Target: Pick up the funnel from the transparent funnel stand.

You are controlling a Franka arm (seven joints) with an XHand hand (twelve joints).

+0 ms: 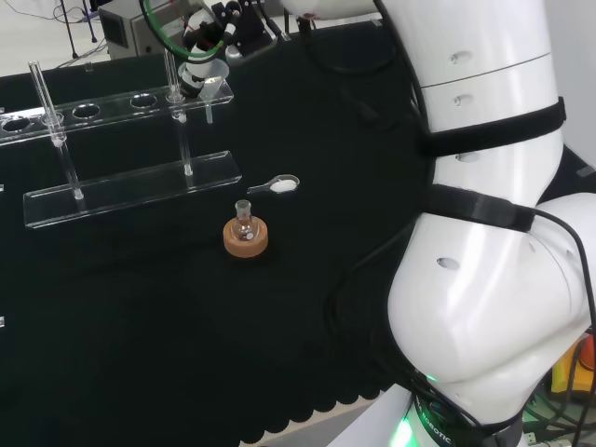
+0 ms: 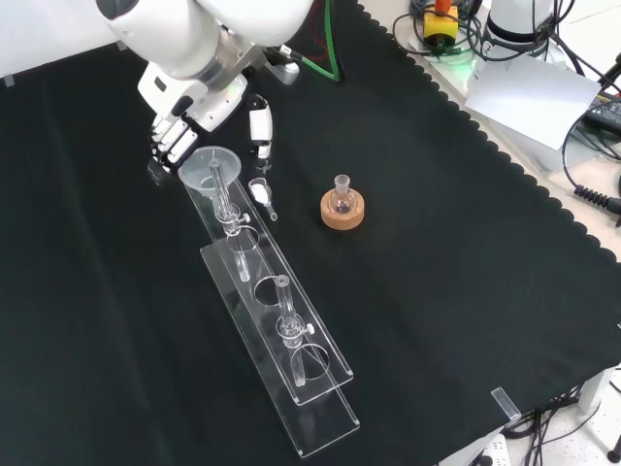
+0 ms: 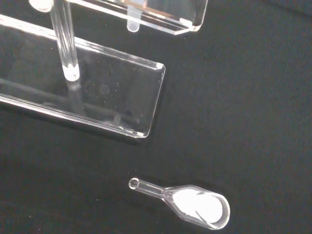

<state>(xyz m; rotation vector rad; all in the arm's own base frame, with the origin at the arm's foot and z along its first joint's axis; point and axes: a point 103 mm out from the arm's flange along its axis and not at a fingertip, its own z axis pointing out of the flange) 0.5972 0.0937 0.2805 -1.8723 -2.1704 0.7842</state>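
The funnel is clear, with a wide round mouth facing up and a narrow stem pointing down. It sits upright in the end hole of the transparent funnel stand, the end nearest the top of the front view; in the head view that funnel is at the stand's right end. The stand is a long clear piece made of a flat base plate and a raised upper shelf with a row of round holes, joined by thin upright posts. It lies on the black cloth, running diagonally in the front view. In the wrist view, the funnel's stem tip pokes down below the shelf, above a corner of the base plate.
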